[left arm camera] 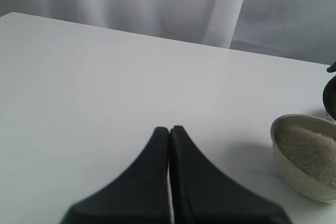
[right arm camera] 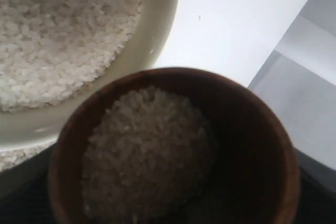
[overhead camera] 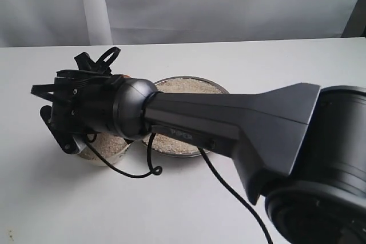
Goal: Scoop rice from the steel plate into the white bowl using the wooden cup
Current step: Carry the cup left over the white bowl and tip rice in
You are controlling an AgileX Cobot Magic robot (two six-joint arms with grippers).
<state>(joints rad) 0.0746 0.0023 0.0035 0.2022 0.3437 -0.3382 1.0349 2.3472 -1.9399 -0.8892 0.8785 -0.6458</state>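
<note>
Right gripper (overhead camera: 106,70) sits at the left of the exterior view, on a big dark arm (overhead camera: 240,118) that comes in from the lower right. It is holding the wooden cup (right arm camera: 252,145), though its fingers are mostly hidden. The cup is about half full of rice (right arm camera: 147,150) and is close to the rim of the white bowl (right arm camera: 157,35). The bowl has a lot of rice in it too. In the exterior view the bowl is at the lower left, partly under the gripper, and the steel plate (overhead camera: 223,89) is in the middle, behind the arm, with rice spread on it. Small letters on the arm read PIPER (overhead camera: 180,135). Left gripper (left arm camera: 169,132) is squeezed closed with nothing in it, above the white table (left arm camera: 105,77).
</note>
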